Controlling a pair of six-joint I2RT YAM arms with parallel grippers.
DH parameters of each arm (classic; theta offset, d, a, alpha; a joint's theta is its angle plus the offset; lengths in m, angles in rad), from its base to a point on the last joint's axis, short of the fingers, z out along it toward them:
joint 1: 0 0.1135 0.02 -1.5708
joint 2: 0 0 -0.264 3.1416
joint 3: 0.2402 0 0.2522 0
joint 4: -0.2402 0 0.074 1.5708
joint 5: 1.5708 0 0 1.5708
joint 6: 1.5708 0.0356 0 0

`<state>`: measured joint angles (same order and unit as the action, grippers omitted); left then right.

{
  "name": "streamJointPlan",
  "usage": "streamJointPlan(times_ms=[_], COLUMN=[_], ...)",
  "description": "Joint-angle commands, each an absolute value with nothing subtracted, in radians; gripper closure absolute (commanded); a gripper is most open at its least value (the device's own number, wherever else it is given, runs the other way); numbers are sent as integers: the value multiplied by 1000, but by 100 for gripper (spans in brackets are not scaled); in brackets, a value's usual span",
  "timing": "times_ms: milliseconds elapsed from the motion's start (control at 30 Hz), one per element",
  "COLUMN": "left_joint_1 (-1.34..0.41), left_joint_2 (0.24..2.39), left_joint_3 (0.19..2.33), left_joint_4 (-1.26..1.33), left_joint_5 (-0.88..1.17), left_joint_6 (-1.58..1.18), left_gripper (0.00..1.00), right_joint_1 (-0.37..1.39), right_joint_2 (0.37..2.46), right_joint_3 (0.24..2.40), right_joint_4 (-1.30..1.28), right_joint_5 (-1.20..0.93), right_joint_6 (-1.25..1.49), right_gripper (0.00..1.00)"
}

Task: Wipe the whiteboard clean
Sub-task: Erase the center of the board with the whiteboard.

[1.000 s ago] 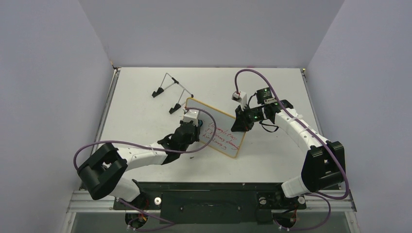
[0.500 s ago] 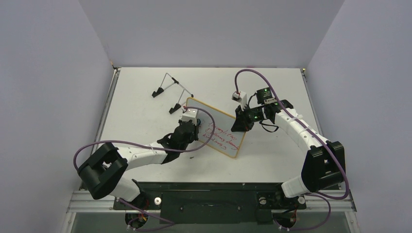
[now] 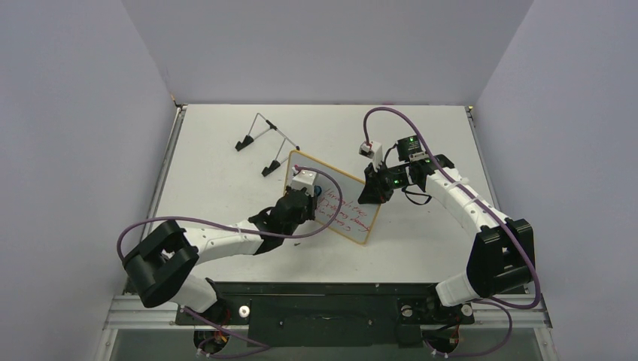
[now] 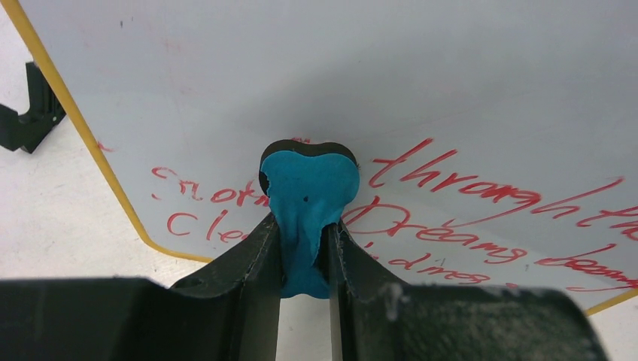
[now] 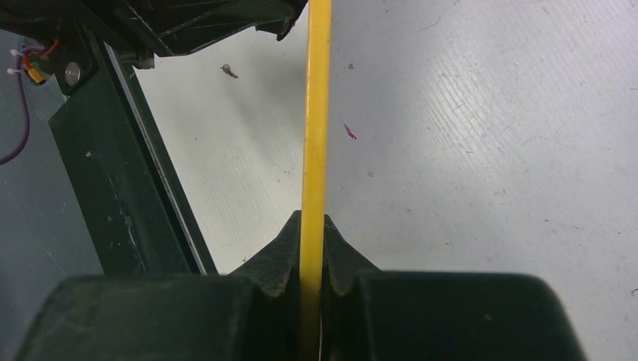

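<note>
The whiteboard [image 3: 342, 207] is white with an orange-tan rim and red handwriting, held tilted over the table centre. In the left wrist view the whiteboard [image 4: 376, 83] is blank at the top, with red lines lower down. My left gripper [image 4: 305, 244] is shut on a blue eraser [image 4: 308, 188], pressed against the writing; in the top view the left gripper [image 3: 305, 197] is at the board's left part. My right gripper [image 5: 312, 241] is shut on the board's yellow rim [image 5: 316, 113], seen edge-on; in the top view the right gripper [image 3: 374, 194] is at the board's right edge.
A thin wire stand [image 3: 265, 139] with black feet sits at the back left of the table. One black foot [image 4: 26, 113] shows left of the board in the left wrist view. The table's dark front rail [image 5: 113, 173] shows in the right wrist view.
My left gripper with the eraser has shifted right and slightly down across the board. Some writing at the board's left has gone. The right arm and the board have not moved.
</note>
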<state>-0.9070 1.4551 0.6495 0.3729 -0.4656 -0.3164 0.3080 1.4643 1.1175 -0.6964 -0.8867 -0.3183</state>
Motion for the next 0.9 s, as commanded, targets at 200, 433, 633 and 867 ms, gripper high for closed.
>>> streamJointPlan(times_ms=[200, 433, 633, 867], left_joint_1=[-895, -816, -762, -719], left_joint_2=[1431, 1494, 1454, 1385], left_joint_3=[738, 661, 575, 618], left_joint_4=[402, 405, 430, 428], left_joint_5=[-452, -427, -435, -383], left_joint_6=[-314, -376, -400, -352], left_gripper=[100, 100, 100, 100], right_joint_1=[321, 321, 321, 322], right_joint_2=[1454, 1451, 1456, 1458], right_joint_3=[1129, 1129, 1130, 1130], right_joint_4=[-717, -718, -718, -718], right_joint_5=[-916, -915, -916, -914], right_joint_6=[-334, -334, -336, -336], right_gripper=[100, 100, 100, 100])
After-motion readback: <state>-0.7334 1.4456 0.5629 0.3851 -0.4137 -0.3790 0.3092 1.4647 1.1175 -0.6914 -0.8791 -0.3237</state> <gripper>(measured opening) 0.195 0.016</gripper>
